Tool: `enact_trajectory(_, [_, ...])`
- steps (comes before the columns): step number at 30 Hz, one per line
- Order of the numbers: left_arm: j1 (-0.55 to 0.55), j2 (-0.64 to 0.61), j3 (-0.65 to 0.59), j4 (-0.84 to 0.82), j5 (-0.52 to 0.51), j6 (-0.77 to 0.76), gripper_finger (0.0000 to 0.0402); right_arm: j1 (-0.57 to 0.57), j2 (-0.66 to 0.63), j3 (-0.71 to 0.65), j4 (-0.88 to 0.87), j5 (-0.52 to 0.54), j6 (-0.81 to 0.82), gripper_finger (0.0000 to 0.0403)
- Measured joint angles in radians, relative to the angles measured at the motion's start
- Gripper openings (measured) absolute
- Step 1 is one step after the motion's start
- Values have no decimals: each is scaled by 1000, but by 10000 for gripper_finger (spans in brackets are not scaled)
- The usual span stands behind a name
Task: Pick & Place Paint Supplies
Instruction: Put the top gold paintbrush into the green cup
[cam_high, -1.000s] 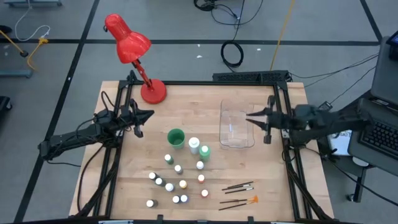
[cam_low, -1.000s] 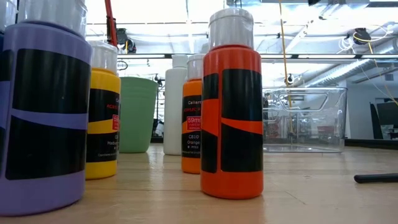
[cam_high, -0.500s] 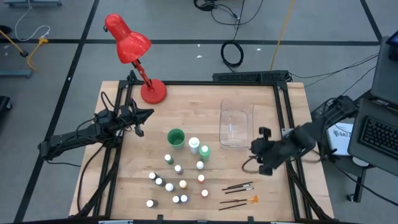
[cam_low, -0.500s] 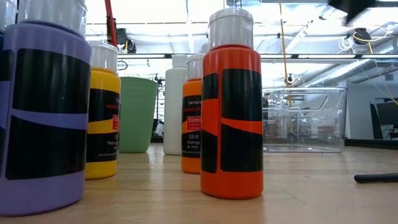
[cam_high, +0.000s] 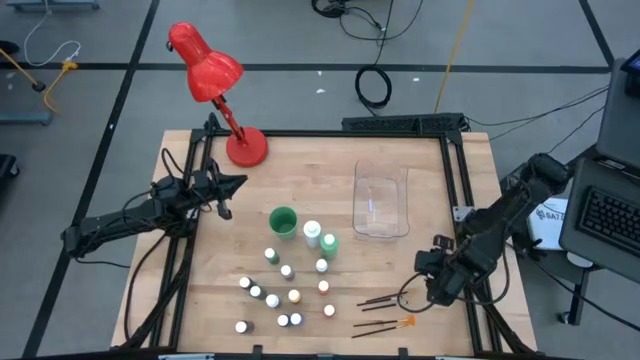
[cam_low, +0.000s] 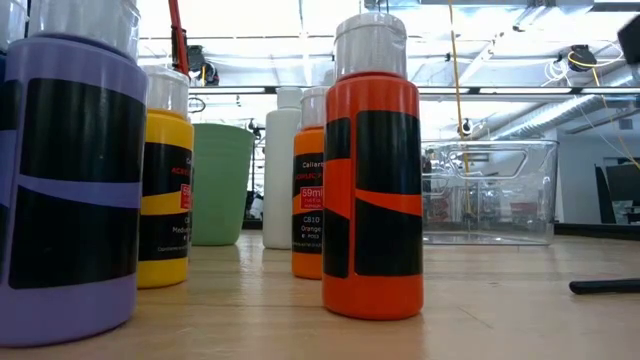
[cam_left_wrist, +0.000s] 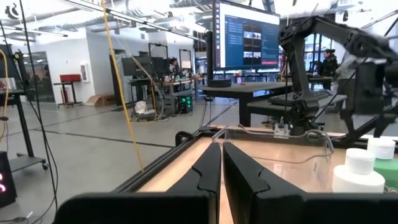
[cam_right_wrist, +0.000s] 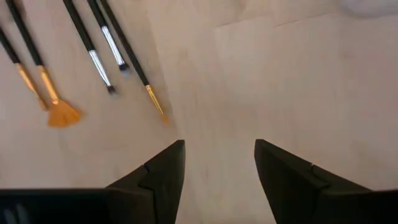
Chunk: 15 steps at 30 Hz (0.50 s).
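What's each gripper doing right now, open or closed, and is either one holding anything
Left gripper: closed, holding nothing, waiting at the table's left edge.
Right gripper: open, empty, over the table beside the paintbrushes.

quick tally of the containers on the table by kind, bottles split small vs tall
small white-capped paint bottles: 12
taller bottles: 2
green cup: 1
clear tray: 1
total: 16

Overhead and right-wrist views, both over the paintbrushes (cam_high: 385, 311).
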<state>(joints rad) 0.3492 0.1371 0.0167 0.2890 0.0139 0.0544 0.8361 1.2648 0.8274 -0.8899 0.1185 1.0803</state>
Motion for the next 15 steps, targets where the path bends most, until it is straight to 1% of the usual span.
enact_trajectory(2, [0, 0, 0, 0, 0, 0, 21, -6, 0, -55, 97, -18, -16, 184])
enact_trajectory(5, [0, 0, 0, 2, -1, 1, 21, -10, 4, -113, 205, -17, -16, 185])
enact_trajectory(9, [0, 0, 0, 4, -50, 1, 21, -8, 28, -129, 237, -16, -31, 188])
enact_trajectory(12, [0, 0, 0, 4, -89, 3, 21, -8, 64, -129, 250, -18, -71, 185])
enact_trajectory(15, [0, 0, 0, 2, -115, 12, 21, -10, 104, -128, 326, -18, -120, 180])
